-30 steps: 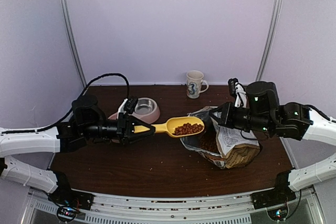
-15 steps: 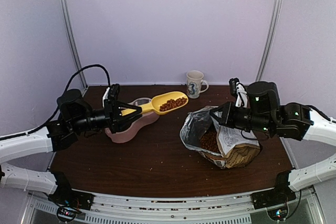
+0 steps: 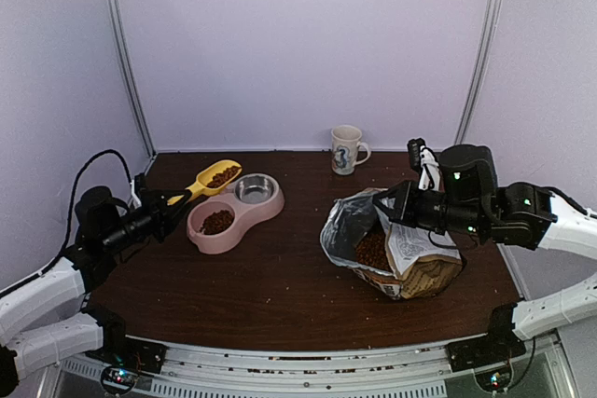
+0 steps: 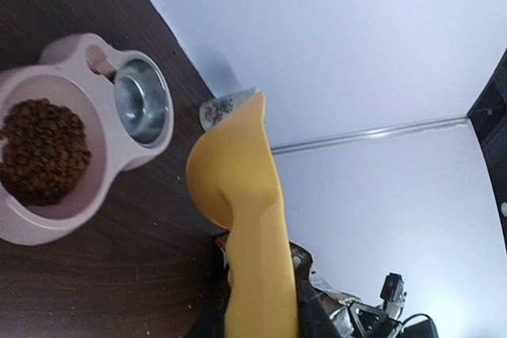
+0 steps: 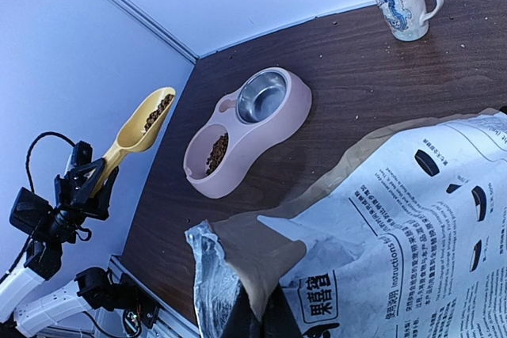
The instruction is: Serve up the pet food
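Note:
Pet food (image 3: 217, 222) lies in the left cup of a pink double bowl (image 3: 244, 227); its other cup is bare steel (image 3: 256, 189). More pet food sits in the yellow scoop (image 3: 216, 177), held raised at the bowl's far left. My left gripper (image 3: 171, 203) is shut on the scoop's handle (image 4: 255, 275). From the left wrist I see the scoop's underside and the filled cup (image 4: 43, 152). My right gripper (image 5: 265, 318) is shut on the rim of the open printed bag (image 3: 410, 258), which has kibble inside (image 3: 373, 251).
A white mug (image 3: 347, 149) stands at the back middle of the dark wooden table. The bag stands on the right half. Stray crumbs lie on the table and along the front rail. White walls close in the back and both sides.
The left arm has swung the scoop from the bag's mouth leftward past the bowl and drawn back. Kibble now shows in the bowl's left cup, and still in the scoop. Right arm unmoved.

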